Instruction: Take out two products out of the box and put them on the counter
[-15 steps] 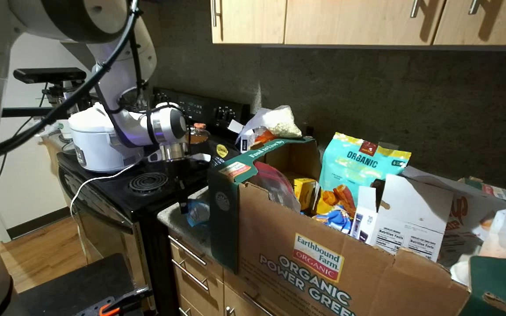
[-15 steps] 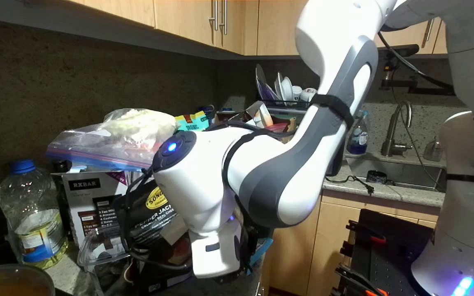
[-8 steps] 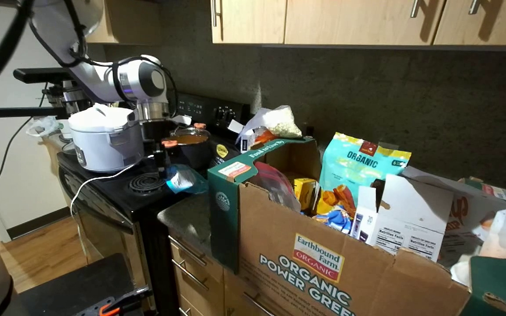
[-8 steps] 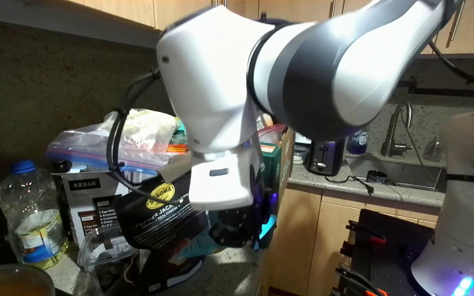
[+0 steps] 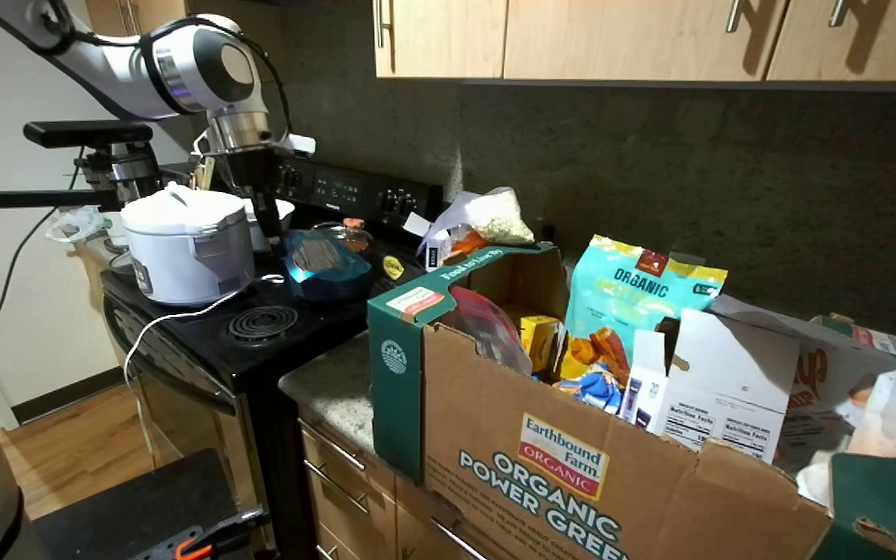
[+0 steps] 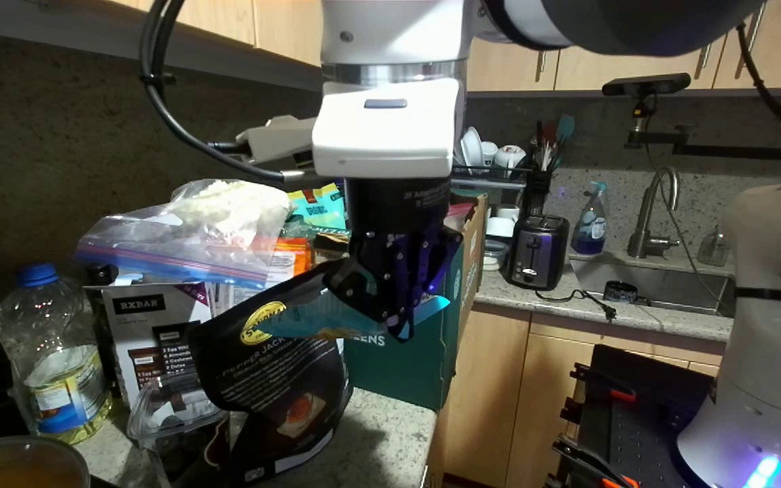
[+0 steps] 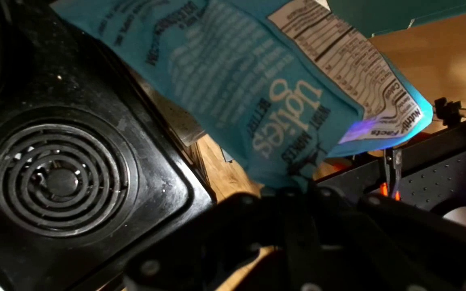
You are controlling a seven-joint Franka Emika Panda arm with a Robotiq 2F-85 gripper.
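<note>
Up in the air, near the green end of the box (image 5: 635, 459), the claw (image 6: 401, 329) pinches a blue bag (image 7: 233, 81) by an edge. I can read "Nutrition Facts" on it only in the wrist view; an exterior view alone catches the toaster (image 6: 538, 251). Both exterior views show the box on the counter (image 6: 390, 427).

In an exterior view the arm (image 5: 117, 74) slants in from ten o'clock and bends at the wrist (image 5: 238, 131) to aim between five and six. In an exterior view the gripper (image 6: 401, 325) points straight to six o'clock, jaws pinched together; the base (image 6: 753, 339) stands between three and four, a blue light (image 6: 765, 469) glowing low on it.
</note>
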